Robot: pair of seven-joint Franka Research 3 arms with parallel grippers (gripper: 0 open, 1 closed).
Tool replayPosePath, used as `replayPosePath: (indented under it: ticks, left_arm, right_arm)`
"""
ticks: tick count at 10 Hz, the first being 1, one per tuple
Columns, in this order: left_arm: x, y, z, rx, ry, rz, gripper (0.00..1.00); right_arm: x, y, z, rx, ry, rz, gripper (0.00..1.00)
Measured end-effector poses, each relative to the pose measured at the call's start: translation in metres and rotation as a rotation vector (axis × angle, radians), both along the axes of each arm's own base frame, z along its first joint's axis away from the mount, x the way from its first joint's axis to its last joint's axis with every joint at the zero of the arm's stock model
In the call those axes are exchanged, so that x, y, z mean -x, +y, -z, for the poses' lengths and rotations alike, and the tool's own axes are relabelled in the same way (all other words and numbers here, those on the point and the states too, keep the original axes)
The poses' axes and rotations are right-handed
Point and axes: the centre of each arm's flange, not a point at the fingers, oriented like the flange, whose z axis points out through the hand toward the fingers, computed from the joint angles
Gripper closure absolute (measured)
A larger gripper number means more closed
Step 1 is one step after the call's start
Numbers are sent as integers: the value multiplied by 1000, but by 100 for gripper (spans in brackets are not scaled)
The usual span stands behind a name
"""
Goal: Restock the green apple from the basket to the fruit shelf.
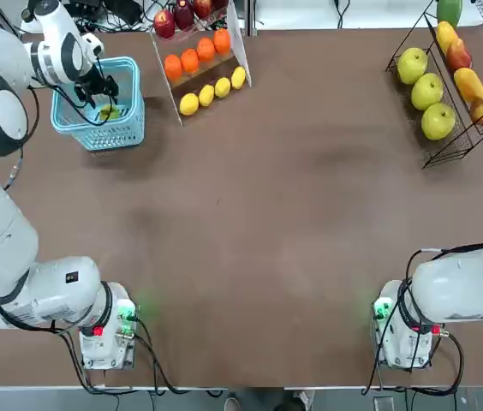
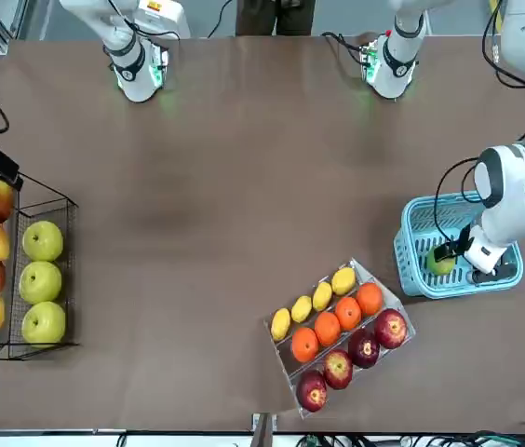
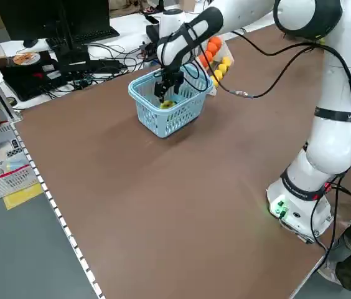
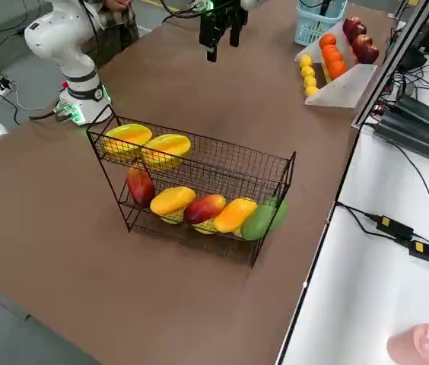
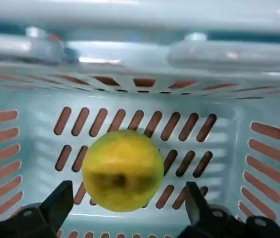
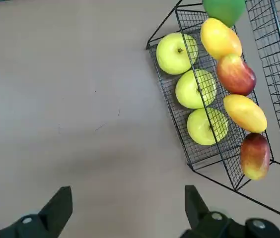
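in the left wrist view, our left tool (image 5: 120,210) is released, fingers spread so the green apple (image 5: 122,171) on the blue basket's (image 5: 35,124) floor can fit between.

in the right wrist view, our right tool (image 6: 129,218) waits unclenched near the wire fruit rack (image 6: 167,99), likely clear of the pick.

Four red apples (image 2: 390,329), four oranges (image 2: 327,328), four lemons (image 2: 322,296), one blue basket (image 2: 458,291).

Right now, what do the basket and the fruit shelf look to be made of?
The basket: light blue plastic, smooth and slightly glossy, judging by the moulded slots and soft highlights along its walls. The fruit shelf: thin black wire, probably coated or painted metal, since the grid is fine and holds straight edges under the fruit.
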Motion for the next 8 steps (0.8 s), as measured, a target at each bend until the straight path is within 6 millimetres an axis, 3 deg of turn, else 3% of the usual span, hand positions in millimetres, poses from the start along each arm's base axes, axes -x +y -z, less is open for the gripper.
replayPosePath:
  ticks: [8]
  left_arm:
    - [12, 1, 31, -33, 33, 21, 1]
  right_arm:
    - [0, 3, -5, 1, -11, -6, 0]
